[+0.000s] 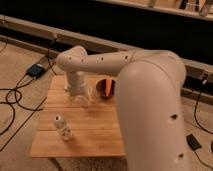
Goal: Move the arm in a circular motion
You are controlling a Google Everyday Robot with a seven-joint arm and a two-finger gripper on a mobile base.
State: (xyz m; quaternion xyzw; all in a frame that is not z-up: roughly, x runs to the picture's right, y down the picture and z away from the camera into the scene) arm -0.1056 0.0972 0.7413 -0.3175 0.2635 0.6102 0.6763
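Observation:
The arm (pixel 150 95) is a thick cream-white tube with small dark holes that fills the right side of the camera view. It reaches left to a rounded joint (pixel 74 59) above the wooden table (pixel 95 135), then drops down. Its small gripper (pixel 80 98) hangs well above the table's back-left part, pointing down. A small clear bottle (pixel 62 126) stands upright on the table, in front of the gripper and apart from it.
An orange-brown bowl (pixel 105 86) sits at the table's back edge, right of the gripper and partly behind the arm. Black cables (pixel 17 97) and a dark box (pixel 36 70) lie on the floor at left. A dark wall runs behind.

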